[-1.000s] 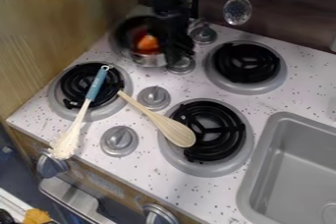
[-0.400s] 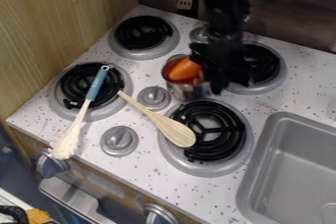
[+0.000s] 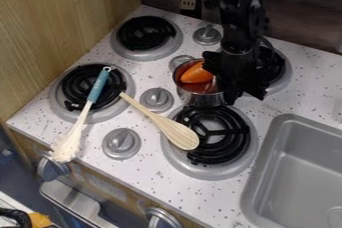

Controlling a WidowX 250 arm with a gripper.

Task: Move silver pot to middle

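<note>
The black gripper (image 3: pixel 224 78) hangs right of the centre of the stove top, shut on the right side of the silver pot (image 3: pixel 200 98); its body hides that side of the pot. The pot is upright between the back and front burners, just behind the front right burner (image 3: pixel 175 161), and its lower edge overlaps that burner's back edge. I cannot tell whether its base touches the surface. An orange piece (image 3: pixel 197 73) lies inside.
A blue-handled brush (image 3: pixel 99 86) lies over the front left burner (image 3: pixel 60 107). A wooden spoon (image 3: pixel 177 133) reaches onto the front right burner. Behind are the back left burner (image 3: pixel 123 54) and the partly covered back right burner (image 3: pixel 280 79). The sink (image 3: pixel 267 172) is at right.
Gripper and pot have travelled together from the back left burner rightward and toward the front, to the middle of the stove top. Brush and spoon have stayed put.
</note>
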